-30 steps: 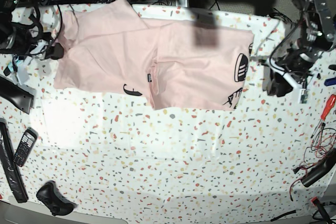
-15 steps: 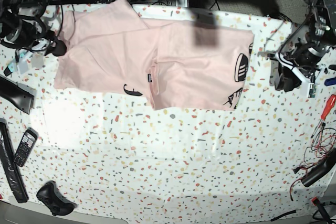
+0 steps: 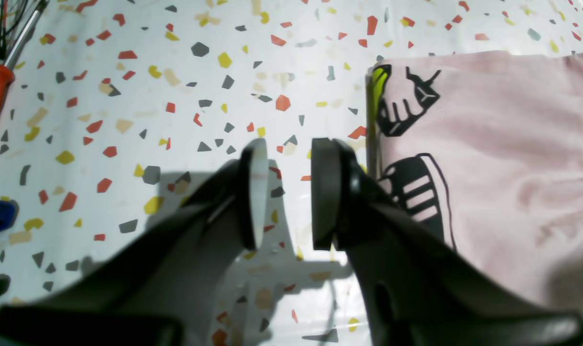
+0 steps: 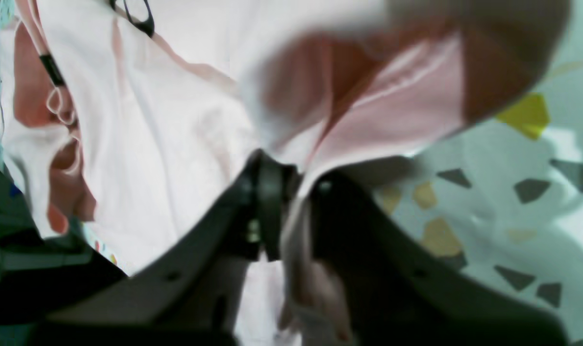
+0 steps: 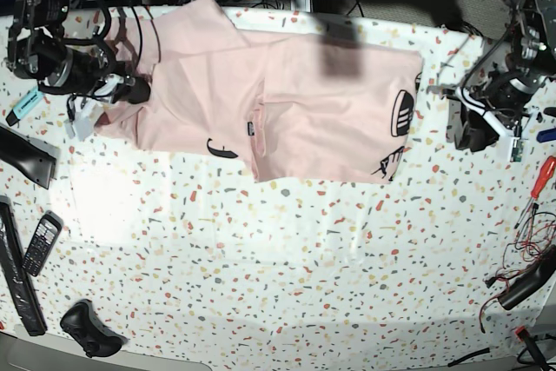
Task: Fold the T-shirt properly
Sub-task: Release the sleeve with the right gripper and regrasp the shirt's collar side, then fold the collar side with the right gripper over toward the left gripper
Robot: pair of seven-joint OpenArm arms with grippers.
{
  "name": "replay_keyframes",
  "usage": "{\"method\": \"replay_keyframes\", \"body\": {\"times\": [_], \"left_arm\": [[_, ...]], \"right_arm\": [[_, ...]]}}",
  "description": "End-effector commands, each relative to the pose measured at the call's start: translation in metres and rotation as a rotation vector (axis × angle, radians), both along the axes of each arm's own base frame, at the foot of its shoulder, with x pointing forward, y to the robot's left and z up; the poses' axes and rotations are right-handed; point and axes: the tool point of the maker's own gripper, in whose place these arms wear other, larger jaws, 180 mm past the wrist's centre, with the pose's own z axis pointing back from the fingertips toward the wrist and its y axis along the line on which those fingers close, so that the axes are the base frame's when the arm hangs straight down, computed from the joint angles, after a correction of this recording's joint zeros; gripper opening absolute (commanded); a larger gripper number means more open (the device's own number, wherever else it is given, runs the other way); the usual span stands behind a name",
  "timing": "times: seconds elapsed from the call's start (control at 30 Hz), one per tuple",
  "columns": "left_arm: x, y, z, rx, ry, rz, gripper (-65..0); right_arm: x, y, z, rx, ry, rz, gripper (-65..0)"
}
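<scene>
The T-shirt [image 5: 295, 110] lies partly folded at 12 o'clock on the counter [image 5: 287, 267]. The right claw [image 4: 291, 192] pinches its edge (more folding is left); the left claw [image 3: 281, 192] hangs open, empty.

front: bare table [image 5: 287, 275] | left edge: phone [image 5: 40, 243] | right: screwdriver [image 5: 540, 178], cables [image 5: 530, 236]

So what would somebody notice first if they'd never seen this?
Probably the big pale pink cotton T-shirt with black drawings, spread across the far side of the speckled white table. Next, the right gripper, shut on the T-shirt's edge, bunching the cloth. The left gripper hangs open over bare table beside the T-shirt's printed edge.
</scene>
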Motion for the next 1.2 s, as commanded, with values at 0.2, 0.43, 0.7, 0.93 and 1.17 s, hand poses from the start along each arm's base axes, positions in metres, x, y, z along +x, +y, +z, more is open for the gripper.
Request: {"method": "replay_keyframes", "body": {"times": [0.2,0.43,0.7,0.93,1.17], "left_arm": [[0.004,0.008,0.009,0.061,-0.031,0.003,-49.9],[0.002,0.008,0.005,0.064,-0.007,0.002,-49.9],[0.0,0.009,0.002,0.067,0.008,0.001,-49.9],[-0.001,0.009,0.001,0.068,0.015,0.001,-49.9],[-0.001,0.009,0.0,0.07,0.022,0.001,-49.9]], "right_arm": [[0.013,-0.018,0.029,-0.077,-0.073,0.009,-65.0],[0.035,0.015,0.104,-0.062,-0.315,0.107,-65.0],[0.032,0.11,0.161,0.078,-0.535,0.248,-65.0],[0.037,0.195,0.17,0.189,-0.585,0.364,-65.0],[0.054,0.264,0.18,0.155,-0.684,0.406,-65.0]]}}
